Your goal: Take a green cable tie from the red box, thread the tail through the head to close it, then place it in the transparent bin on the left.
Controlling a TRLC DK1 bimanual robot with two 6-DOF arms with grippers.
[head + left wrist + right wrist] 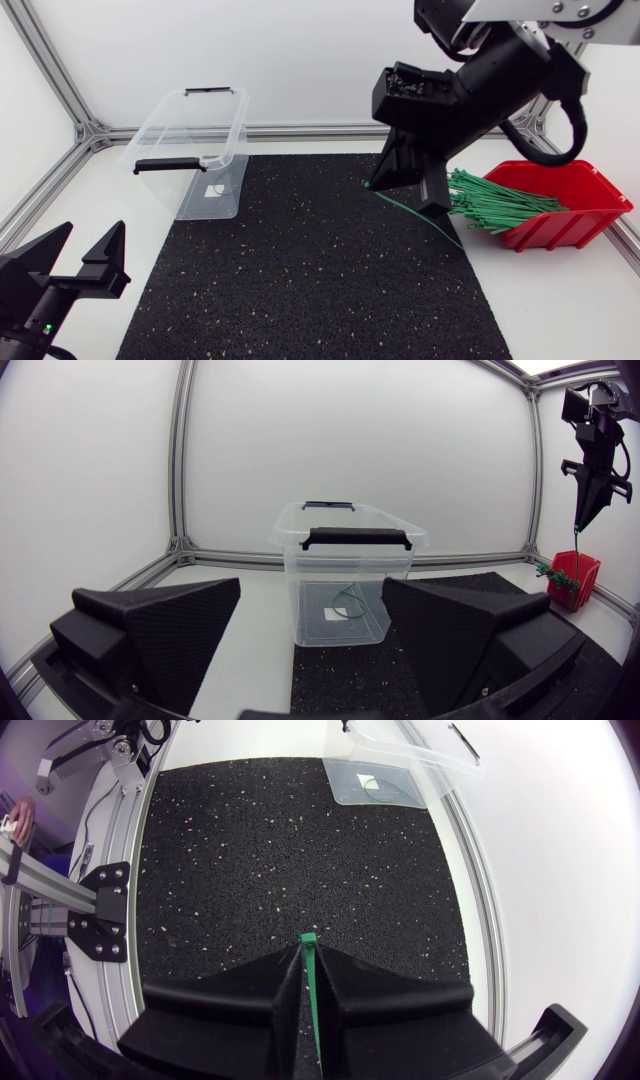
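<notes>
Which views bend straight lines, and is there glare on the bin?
Left wrist view: the frame posts bow; the bin shows no strong glare. Right wrist view: the mat's edges curve. Head view: lines stay straight, light even, shadows faint.

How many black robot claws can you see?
2. The matte black left gripper sits open beside the speckled black mat; the right gripper grips a thin green cable tie.

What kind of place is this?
Probably a robot test bench in a lab: a left arm and right arm over a black mat, a red box of green cable ties, a clear bin.
</notes>
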